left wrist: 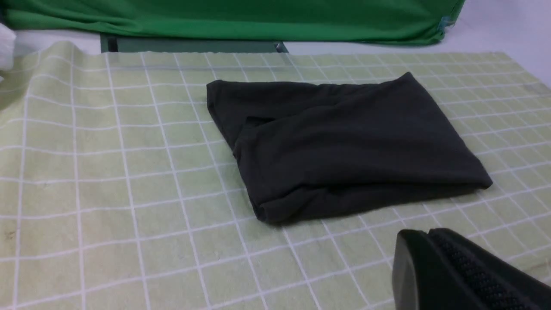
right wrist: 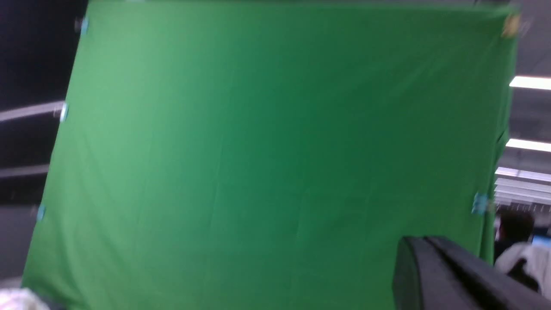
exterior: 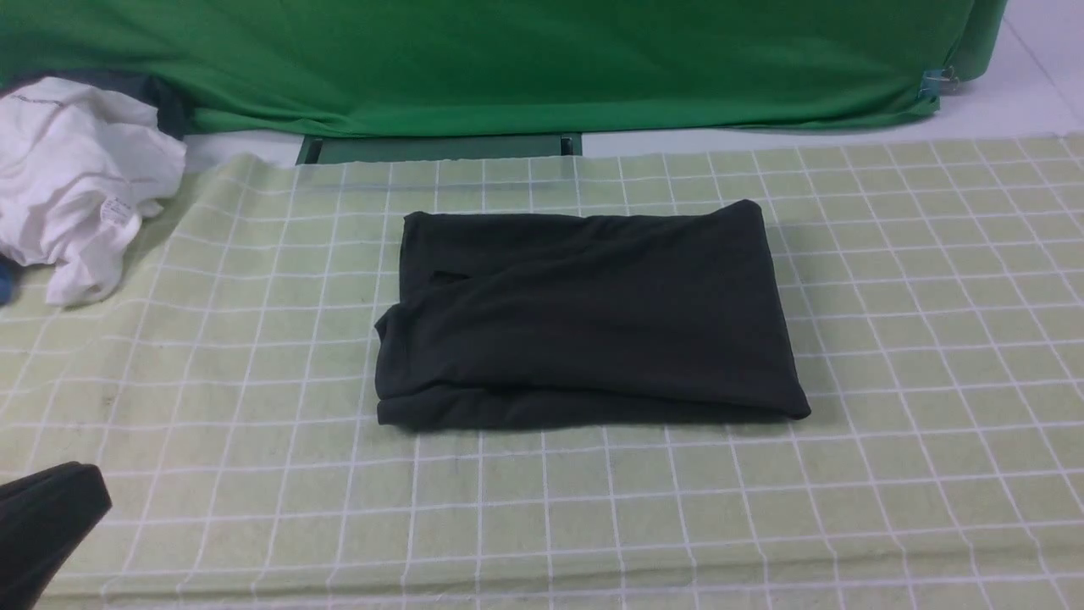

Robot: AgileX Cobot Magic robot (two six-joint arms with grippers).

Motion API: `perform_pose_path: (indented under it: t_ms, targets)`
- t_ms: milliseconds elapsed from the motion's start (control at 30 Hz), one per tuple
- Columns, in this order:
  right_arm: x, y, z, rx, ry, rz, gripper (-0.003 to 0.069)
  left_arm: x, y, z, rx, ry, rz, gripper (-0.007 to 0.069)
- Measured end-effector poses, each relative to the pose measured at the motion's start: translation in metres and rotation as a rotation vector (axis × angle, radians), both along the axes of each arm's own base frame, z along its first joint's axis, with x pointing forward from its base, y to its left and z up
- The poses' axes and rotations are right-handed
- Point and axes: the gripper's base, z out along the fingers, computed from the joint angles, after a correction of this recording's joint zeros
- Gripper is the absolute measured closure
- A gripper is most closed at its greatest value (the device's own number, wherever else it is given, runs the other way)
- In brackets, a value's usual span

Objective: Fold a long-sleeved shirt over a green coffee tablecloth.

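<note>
The black long-sleeved shirt [exterior: 584, 318] lies folded into a compact rectangle in the middle of the pale green gridded coffee tablecloth [exterior: 931, 339]. It also shows in the left wrist view, shirt [left wrist: 344, 146] on the tablecloth [left wrist: 107, 172]. My left gripper [left wrist: 428, 232] is shut and empty, held well above the cloth well short of the shirt; its black tip [exterior: 51, 517] sits in the front view's lower left corner. My right gripper [right wrist: 424, 237] is shut on nothing and points up at the green backdrop, away from the table. It is out of the front view.
A crumpled white garment [exterior: 76, 182] lies at the far left edge of the tablecloth. A plain bright green backdrop [exterior: 525, 59] hangs behind the table. In the right wrist view the backdrop [right wrist: 258, 150] fills the frame, with a person [right wrist: 516, 241] beyond its edge.
</note>
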Motion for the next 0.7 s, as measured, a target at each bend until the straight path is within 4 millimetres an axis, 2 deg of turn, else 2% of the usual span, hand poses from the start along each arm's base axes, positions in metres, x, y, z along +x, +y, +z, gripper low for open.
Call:
perform_pose_path:
  t_ms: [300,700]
  targets:
    - [0.0008,0.0003,-0.0011,-0.002,0.003,0.000,0.0533,0.0038,-0.0006,0.0042,-0.042,-0.070,0.011,0.0611]
    - [0.0017,0.0007,-0.0027,-0.008,0.017,0.000,0.0498,0.0038,-0.0007,0.0044,-0.046,-0.072,0.011,0.0611]
